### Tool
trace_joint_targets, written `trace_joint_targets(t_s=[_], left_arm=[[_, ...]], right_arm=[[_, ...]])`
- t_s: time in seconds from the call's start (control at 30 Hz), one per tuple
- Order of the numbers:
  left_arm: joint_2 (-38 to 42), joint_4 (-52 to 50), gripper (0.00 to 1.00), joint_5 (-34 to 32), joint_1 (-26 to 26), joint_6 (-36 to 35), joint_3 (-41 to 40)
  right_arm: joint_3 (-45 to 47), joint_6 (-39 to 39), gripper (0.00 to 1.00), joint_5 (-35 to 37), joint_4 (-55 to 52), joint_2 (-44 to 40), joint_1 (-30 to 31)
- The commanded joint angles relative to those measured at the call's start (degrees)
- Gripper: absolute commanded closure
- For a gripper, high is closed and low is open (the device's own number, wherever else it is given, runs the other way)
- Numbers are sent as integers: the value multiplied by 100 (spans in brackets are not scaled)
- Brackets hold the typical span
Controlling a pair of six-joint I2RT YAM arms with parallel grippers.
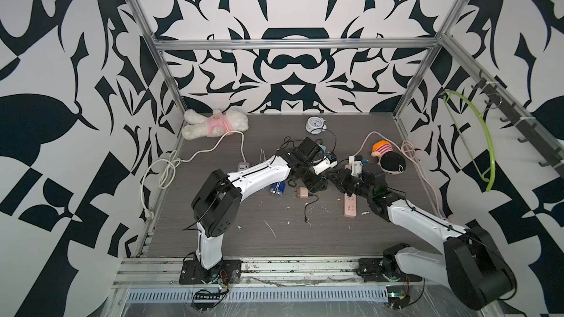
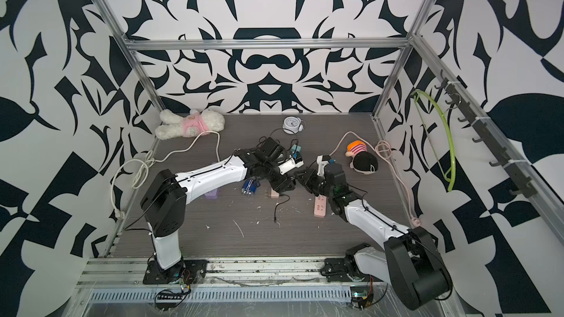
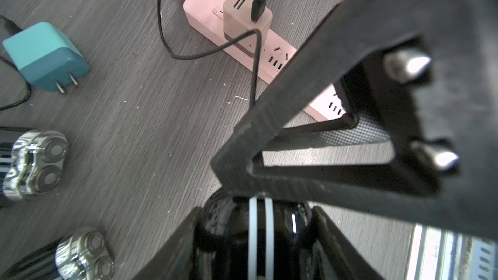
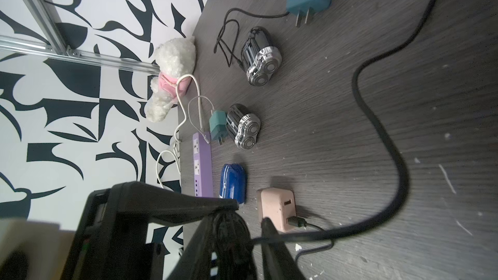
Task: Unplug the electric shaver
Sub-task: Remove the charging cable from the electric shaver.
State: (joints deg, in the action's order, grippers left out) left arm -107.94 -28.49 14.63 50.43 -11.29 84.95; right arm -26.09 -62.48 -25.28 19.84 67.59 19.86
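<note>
My left gripper is shut on the electric shaver, a glossy black body with white stripes, held above the table. Its black cable runs to a beige USB adapter plugged into the pink power strip. My right gripper faces the shaver's cable end, a finger on each side of it. The cable leads away past one finger. Whether those fingers press on anything is hidden. In both top views the two grippers meet mid-table.
Two silver-headed shavers, a blue one, a teal adapter, a loose pink adapter and a purple strip lie on the table. A doll, a plush toy and a clock sit behind.
</note>
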Motion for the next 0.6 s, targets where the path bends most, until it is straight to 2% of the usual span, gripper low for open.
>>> trace_joint_targets(t_s=[0.0, 0.07, 0.17, 0.3, 0.57], left_arm=[[280, 71, 38, 100, 19, 30, -116], [294, 82, 38, 99, 19, 39, -134], [329, 83, 38, 67, 19, 52, -134], [346, 117, 38, 82, 15, 13, -173], [457, 177, 38, 79, 11, 54, -351]], right_arm=[[-153, -95, 72, -12, 429, 24, -13], [-141, -128, 78, 2, 507, 76, -15], [-88, -181, 100, 49, 681, 159, -13], [14, -342, 100, 67, 1038, 262, -17], [95, -338, 100, 185, 1033, 145, -94]])
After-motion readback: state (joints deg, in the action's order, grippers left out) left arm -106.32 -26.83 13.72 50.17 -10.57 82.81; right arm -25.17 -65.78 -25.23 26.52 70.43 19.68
